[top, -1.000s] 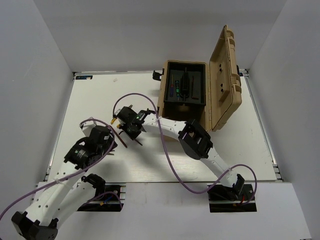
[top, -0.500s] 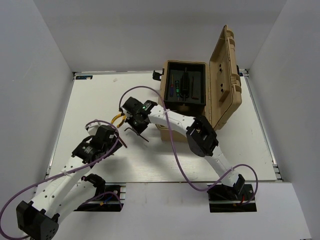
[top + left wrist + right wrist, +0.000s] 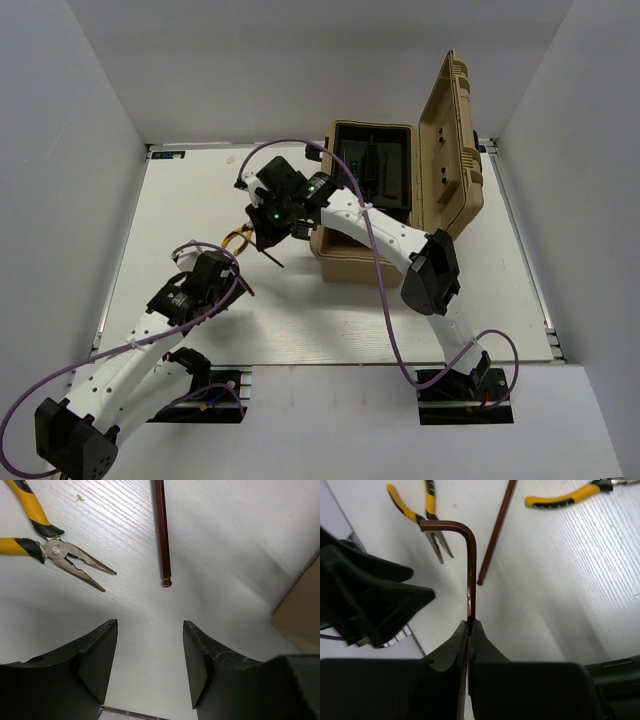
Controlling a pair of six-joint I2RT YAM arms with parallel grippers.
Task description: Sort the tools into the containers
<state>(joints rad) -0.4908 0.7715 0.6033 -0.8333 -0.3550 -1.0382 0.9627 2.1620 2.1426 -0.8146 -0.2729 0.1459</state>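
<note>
The white desk [image 3: 480, 300] carries a tan toolbox [image 3: 345, 262] on its far right part. The toolbox's lid [image 3: 452, 150] stands open to the right, and its black inner tray [image 3: 395, 165] holds a few slim dark tools, too small to tell apart.

The right arm [image 3: 400, 240] reaches from its base across the front of the toolbox to the box's left side. The left arm [image 3: 130, 350] stretches over the near left part of the desk.

The right end effector [image 3: 470, 622] is closed tight on a reddish-brown bent rod [image 3: 471, 565]. It pinches the long leg near its middle, and the short leg turns off to one side at the far end. In the top view the rod hangs over the desk just left of the toolbox.

The left end effector [image 3: 150, 630] is parted about halfway and holds nothing, with bare desk between its fingers [image 3: 97, 655].

Ahead of it lie yellow-handled pliers [image 3: 55, 550], jaws slightly apart, and beside them a straight reddish-brown rod [image 3: 162, 535], both flat on the desk and not touching. The right wrist view shows a second pair of pliers [image 3: 565, 500] farther off.
</note>
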